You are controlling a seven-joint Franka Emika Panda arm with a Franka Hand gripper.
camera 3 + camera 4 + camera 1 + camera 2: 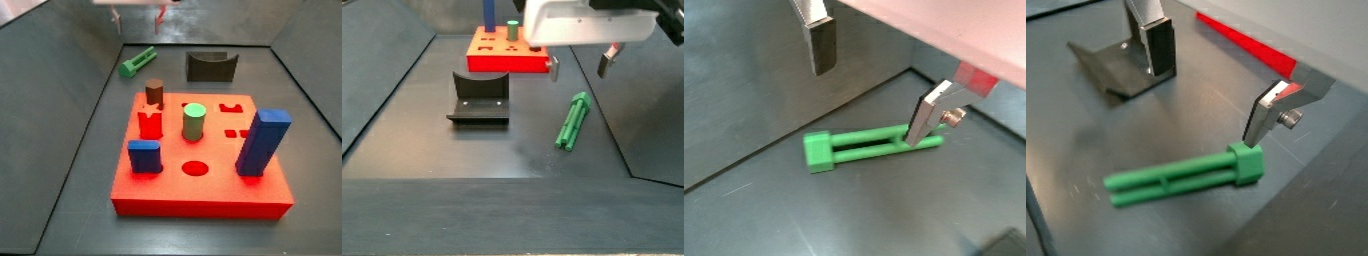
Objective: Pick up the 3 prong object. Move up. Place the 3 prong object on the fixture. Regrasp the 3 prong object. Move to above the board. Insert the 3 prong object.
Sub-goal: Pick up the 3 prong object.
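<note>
The 3 prong object (871, 146) is a long green peg lying flat on the dark floor, seen in both wrist views (1180, 178) and both side views (138, 62) (573, 122). My gripper (874, 85) hangs open above it with nothing between its fingers (1156, 45); in a side view the gripper (579, 65) sits higher than the peg. The dark fixture (211, 66) with its notch stands beside the peg, apart from it (480, 100). The red board (201, 185) lies farther off (1247, 45).
On the board stand a tall blue peg (265, 143), a short blue block (143, 156), a red peg (151, 125), a brown peg (155, 92) and a round green cylinder (194, 122). Sloped dark walls (74, 90) enclose the floor.
</note>
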